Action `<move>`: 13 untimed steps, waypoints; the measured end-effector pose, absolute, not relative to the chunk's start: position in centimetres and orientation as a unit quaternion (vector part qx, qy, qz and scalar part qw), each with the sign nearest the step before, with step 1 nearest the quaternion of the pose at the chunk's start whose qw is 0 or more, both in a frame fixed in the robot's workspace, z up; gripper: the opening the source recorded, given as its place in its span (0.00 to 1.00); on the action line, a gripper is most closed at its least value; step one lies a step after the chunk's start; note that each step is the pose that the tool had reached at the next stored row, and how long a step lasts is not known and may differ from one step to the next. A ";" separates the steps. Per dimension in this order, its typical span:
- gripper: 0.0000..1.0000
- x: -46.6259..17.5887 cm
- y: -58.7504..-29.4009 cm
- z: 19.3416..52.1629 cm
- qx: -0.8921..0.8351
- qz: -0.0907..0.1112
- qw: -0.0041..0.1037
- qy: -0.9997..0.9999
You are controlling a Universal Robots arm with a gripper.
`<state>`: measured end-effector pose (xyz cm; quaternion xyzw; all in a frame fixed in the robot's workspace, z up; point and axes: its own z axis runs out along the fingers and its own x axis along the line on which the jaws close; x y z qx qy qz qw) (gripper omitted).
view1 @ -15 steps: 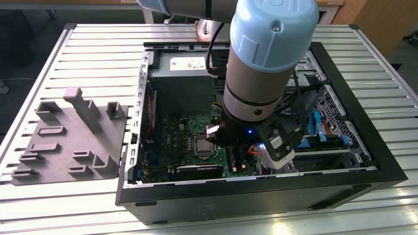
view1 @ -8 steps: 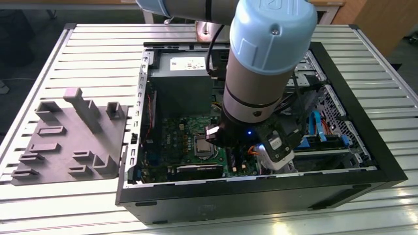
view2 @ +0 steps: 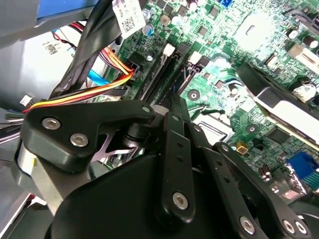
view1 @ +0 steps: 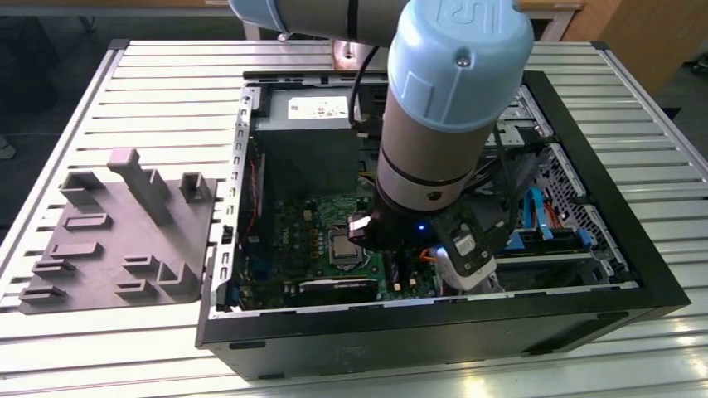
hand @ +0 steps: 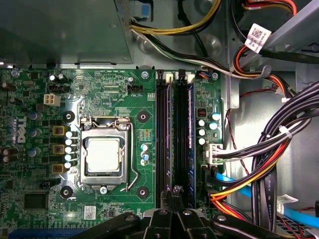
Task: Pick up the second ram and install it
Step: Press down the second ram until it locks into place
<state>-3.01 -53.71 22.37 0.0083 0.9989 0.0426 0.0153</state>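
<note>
exterior view: the arm reaches down into the open computer case (view1: 619, 274) on the slatted counter (view1: 166, 75), its pincer (view1: 415, 249) low over the motherboard (view1: 298, 232)

second wrist view: pincer (view2: 172, 107) fingers look drawn together over the sockets; whether they clamp the second ram i cannot tell

first wrist view: the second ram (hand: 177, 129) seems to stand among the sockets (hand: 162, 129) by the board's cable-side edge; light, stiff, fragile, best held by its long edges

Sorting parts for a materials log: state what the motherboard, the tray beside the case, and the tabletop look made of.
Motherboard: green lacquered circuit board, glossy, with soldered components. Tray at the exterior view's left of the case: matte grey, probably moulded or printed plastic, judging by its dull blocky pegs. Tabletop: pale ribbed metal, likely aluminium profile, with a soft sheen.
</note>
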 end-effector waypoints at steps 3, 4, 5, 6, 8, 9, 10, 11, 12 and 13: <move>0.11 -3.0 -53.7 22.1 0.008 0.043 0.015 0.999; 0.11 -3.0 -53.7 22.1 0.008 0.042 0.015 0.999; 0.11 -3.0 -53.7 22.1 0.008 0.042 0.015 0.999; 0.11 -3.0 -53.7 22.1 0.008 0.042 0.015 0.999; 0.11 -3.0 -53.7 22.0 0.008 0.042 0.015 0.999; 0.11 -3.0 -53.7 21.9 0.008 0.042 0.015 0.999; 0.11 -3.0 -53.7 21.8 0.008 0.042 0.015 0.999; 0.11 -3.0 -53.7 21.8 0.008 0.042 0.015 0.999; 0.11 -3.0 -53.7 21.8 0.008 0.042 0.015 0.999; 0.11 -3.0 -53.7 21.8 0.008 0.042 0.015 0.999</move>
